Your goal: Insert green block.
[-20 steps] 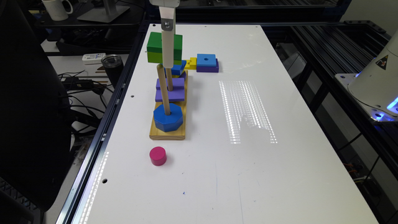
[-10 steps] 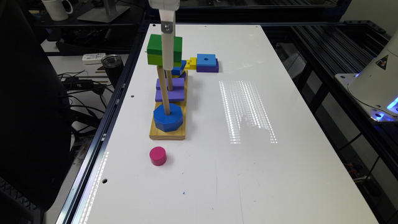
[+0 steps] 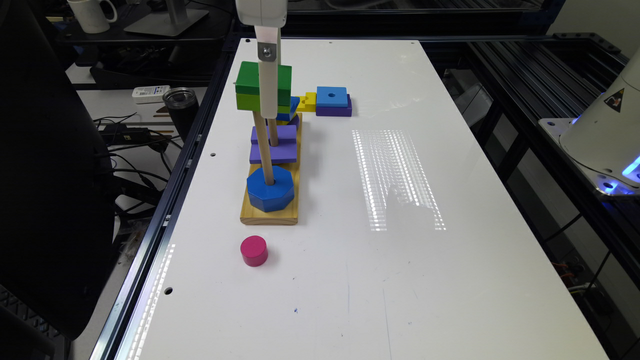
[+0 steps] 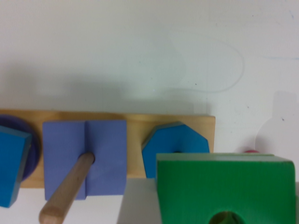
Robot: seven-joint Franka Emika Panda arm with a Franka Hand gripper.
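The green block, dark green over lime green, hangs in the air above the wooden peg base with my gripper shut on it. It sits around the top of the tall front peg, whose tip is hidden behind the block and the white finger. In the wrist view the green block is close up with its round hole at the frame's edge, and one pale finger lies against its side. A blue octagon rests at the foot of that peg.
A purple block sits on the middle peg, with a blue piece behind it. A blue-on-purple square block and a yellow piece lie beyond the base. A pink cylinder stands in front of it.
My gripper has come down a little with the green block still in it, closer to the top of the front peg. Nothing else has moved.
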